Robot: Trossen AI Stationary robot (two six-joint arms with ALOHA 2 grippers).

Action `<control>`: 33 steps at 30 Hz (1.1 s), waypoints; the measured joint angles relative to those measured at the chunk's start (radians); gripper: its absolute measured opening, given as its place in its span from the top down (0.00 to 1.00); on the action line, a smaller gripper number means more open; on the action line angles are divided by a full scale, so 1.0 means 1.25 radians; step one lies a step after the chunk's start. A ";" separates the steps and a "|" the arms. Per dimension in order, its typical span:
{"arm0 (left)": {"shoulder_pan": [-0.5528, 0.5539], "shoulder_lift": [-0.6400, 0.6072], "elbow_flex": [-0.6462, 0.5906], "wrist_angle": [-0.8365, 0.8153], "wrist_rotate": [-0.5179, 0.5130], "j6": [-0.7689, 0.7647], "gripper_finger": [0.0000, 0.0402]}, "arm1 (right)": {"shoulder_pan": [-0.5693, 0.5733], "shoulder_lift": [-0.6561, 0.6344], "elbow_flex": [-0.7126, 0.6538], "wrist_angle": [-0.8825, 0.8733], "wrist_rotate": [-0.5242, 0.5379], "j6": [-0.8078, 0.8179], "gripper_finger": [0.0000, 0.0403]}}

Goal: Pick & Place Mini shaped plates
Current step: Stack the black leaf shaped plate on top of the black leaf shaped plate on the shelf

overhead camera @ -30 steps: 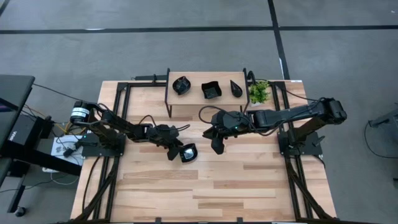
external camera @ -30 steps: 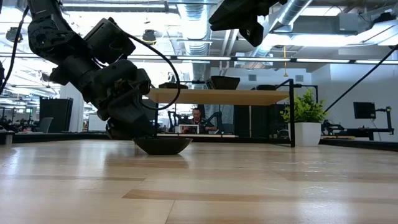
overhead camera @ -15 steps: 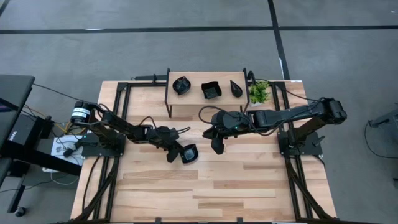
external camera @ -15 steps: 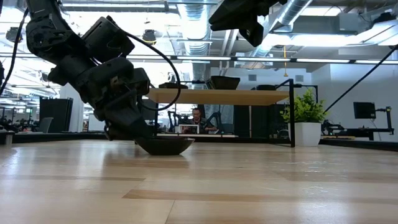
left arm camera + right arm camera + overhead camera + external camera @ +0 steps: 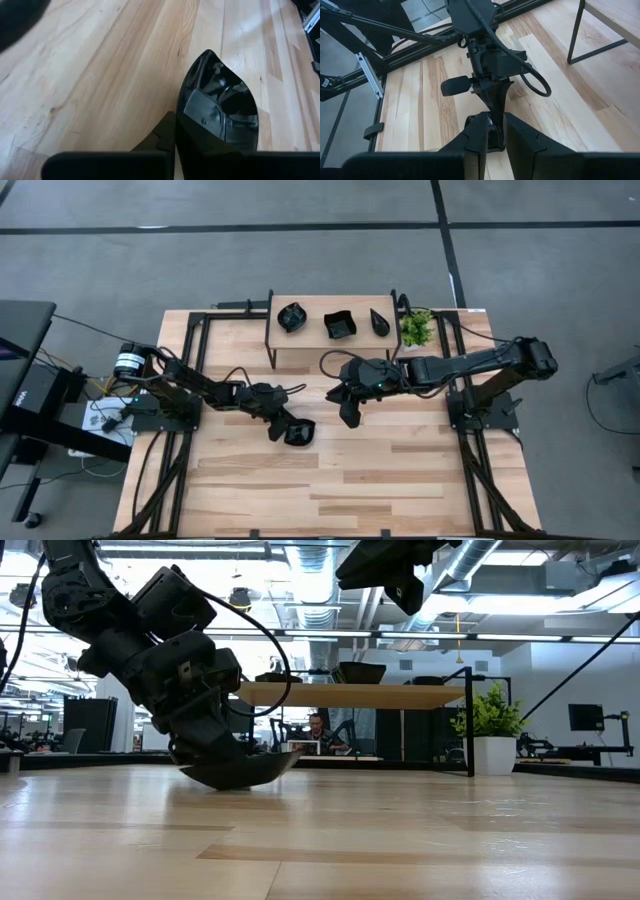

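One plate (image 5: 298,432) (tilted) in left gripper (image 5: 285,429)

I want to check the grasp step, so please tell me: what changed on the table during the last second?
The left pincer closed on the rim of the black plate and tipped it up; its far edge now lifts off the table. The right pincer stayed hovering near the shelf, where three plates and the plant are unchanged.

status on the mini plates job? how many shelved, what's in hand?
Done: three black plates sit on the small shelf: a round one, a square one, a leaf-shaped one. In hand: the left gripper is shut on a fourth plate, tilted with one edge off the table. The right gripper hovers nearby, empty. Left: shelving the fourth.
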 joint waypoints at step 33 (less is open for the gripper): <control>0.057 -0.228 0.106 -0.226 -0.055 -0.055 0.99 | 0.000 -0.065 0.000 -0.021 0.000 -0.038 0.86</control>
